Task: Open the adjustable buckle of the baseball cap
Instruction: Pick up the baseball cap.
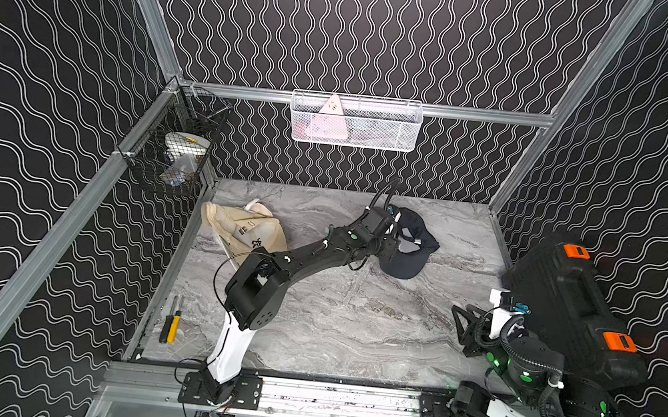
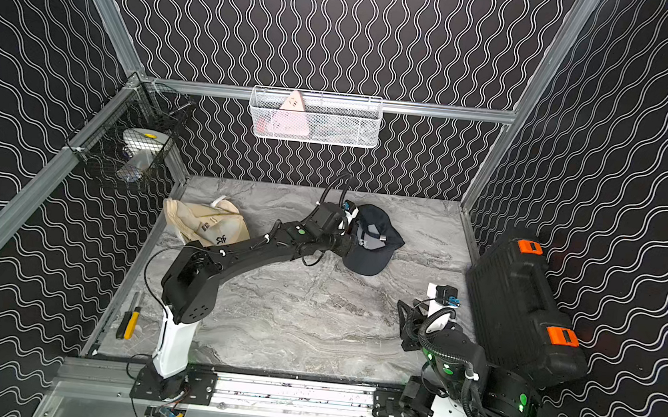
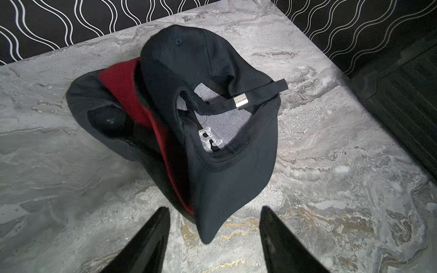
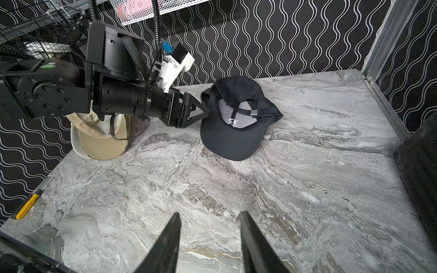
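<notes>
Nearest the front rail, the right gripper (image 4: 210, 214) is held high over the grey marble tabletop (image 1: 334, 322) at the front right, its jaws parted with nothing between them. Just beside that arm, against the right wall, stands a black hard case (image 1: 566, 298) with orange latches, closed, so its contents are hidden. A yellow-and-black hand tool (image 1: 174, 325) lies at the front left edge.

Farther back, the left arm stretches across to the black baseball cap (image 1: 406, 262), which lies inside-up near the back right of the table. The left gripper (image 3: 214, 209) is spread open with the tip of the brim between its fingers (image 3: 151, 236), gripping nothing. The silver buckle (image 3: 241, 102) sits on the back strap, with the strap threaded through it. A beige cap (image 1: 238, 229) rests at the back left.

On the left rail a black wire basket (image 1: 200, 150) holds a white tape roll (image 1: 186, 143) and something clear beneath it. On the back rail a white mesh basket (image 1: 393, 136) holds a pink triangular item (image 1: 328, 121).
</notes>
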Controlling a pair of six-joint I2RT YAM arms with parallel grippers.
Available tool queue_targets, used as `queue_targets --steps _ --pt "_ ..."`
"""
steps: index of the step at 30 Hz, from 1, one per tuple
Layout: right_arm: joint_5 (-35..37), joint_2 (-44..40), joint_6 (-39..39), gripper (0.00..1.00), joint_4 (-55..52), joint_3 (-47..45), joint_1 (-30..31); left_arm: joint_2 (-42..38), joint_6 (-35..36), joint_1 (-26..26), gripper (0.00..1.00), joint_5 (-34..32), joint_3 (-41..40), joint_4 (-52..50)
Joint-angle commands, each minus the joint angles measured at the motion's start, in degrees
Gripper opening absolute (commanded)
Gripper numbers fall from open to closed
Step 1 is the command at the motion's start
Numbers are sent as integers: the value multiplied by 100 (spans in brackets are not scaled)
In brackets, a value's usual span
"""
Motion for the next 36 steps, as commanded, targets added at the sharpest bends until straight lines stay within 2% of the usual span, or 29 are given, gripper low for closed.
queue_targets --steps 1,20,36 --pt "61 -4 0 43 22 29 3 69 -125 1 65 -133 120 -14" --pt "70 -88 9 43 18 11 7 691 -480 173 58 142 530 185" --pt "105 -96 35 43 5 15 6 1080 -641 208 40 344 833 218"
